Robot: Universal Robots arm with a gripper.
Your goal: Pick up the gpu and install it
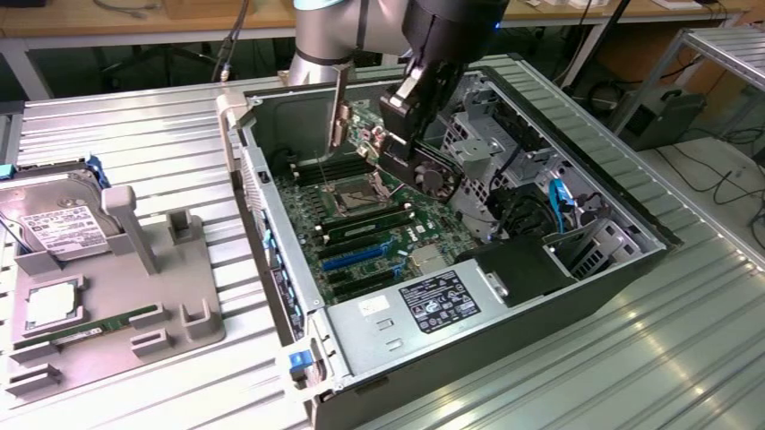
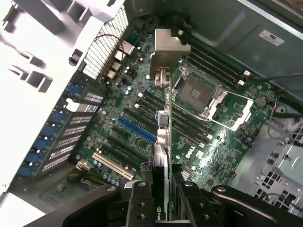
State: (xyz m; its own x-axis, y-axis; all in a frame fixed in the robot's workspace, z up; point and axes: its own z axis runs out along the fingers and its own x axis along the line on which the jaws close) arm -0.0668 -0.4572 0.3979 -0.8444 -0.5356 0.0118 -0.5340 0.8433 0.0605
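The gpu (image 1: 343,116) hangs on edge above the open computer case (image 1: 622,260), its pale metal bracket strip toward the exterior view's left. My gripper (image 1: 400,134) is shut on the card from above. In the wrist view the gpu (image 2: 163,94) runs away from the gripper (image 2: 163,203), seen edge-on, with black fingers (image 2: 139,205) on either side of it. Below it lies the green motherboard (image 2: 208,137) with a blue expansion slot (image 2: 136,129) and a bare processor socket (image 2: 201,92). The card is clear of the board.
A grey holder (image 1: 179,313) on the exterior view's left carries a silver hard drive (image 1: 54,224), a green memory stick (image 1: 96,324) and a square chip (image 1: 48,305). Inside the case are a power supply (image 1: 436,300), a drive cage (image 1: 478,143) and cables (image 1: 556,202).
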